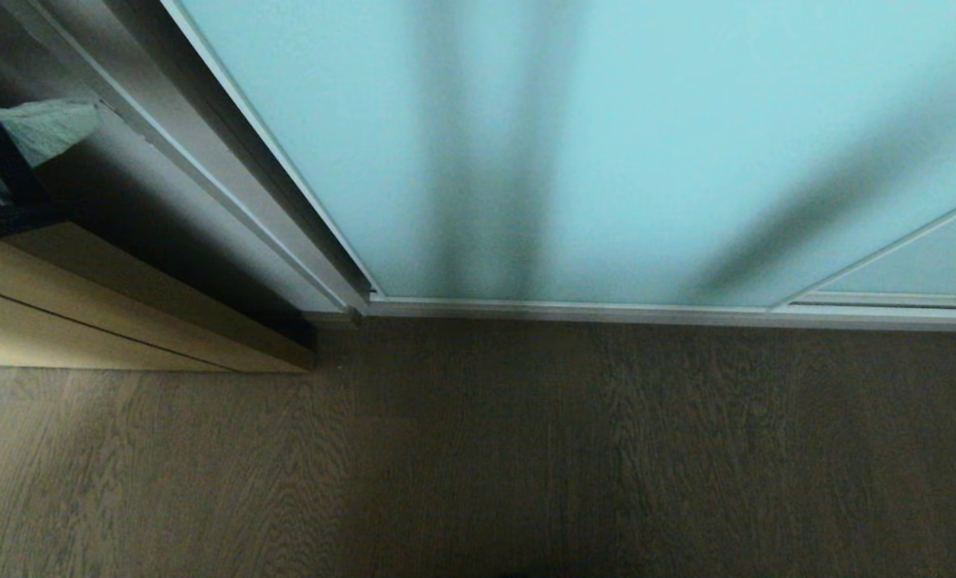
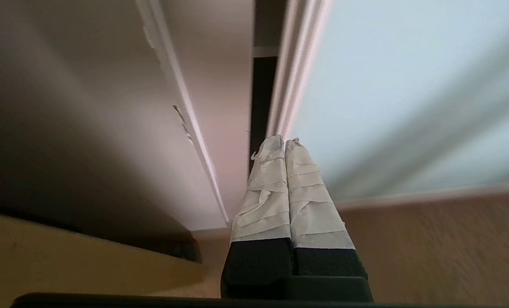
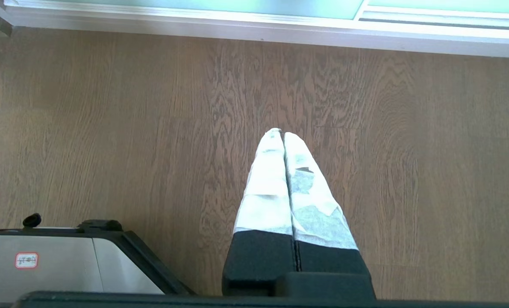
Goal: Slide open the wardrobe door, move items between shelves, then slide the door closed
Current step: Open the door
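Brown wood-grain floor (image 1: 526,449) nearest, running up to the tall pale aqua frosted-glass sliding wardrobe door (image 1: 606,144) in its thin silvery frame, slightly open. Left tool (image 2: 285,141), tape-wrapped fingers pressed together, empty, just beside that door's left frame edge. Right tool (image 3: 280,132) likewise pressed together, empty, over floor before the door.

Dark wood-grain floor (image 1: 574,457) fills the near part of the scene and runs to a pale metal floor track (image 1: 670,313) at the far side. On the left stands a light-wood cabinet (image 1: 84,313), its side in deep shadow. Behind it rises a grey wall panel (image 1: 164,201), dimly lit.
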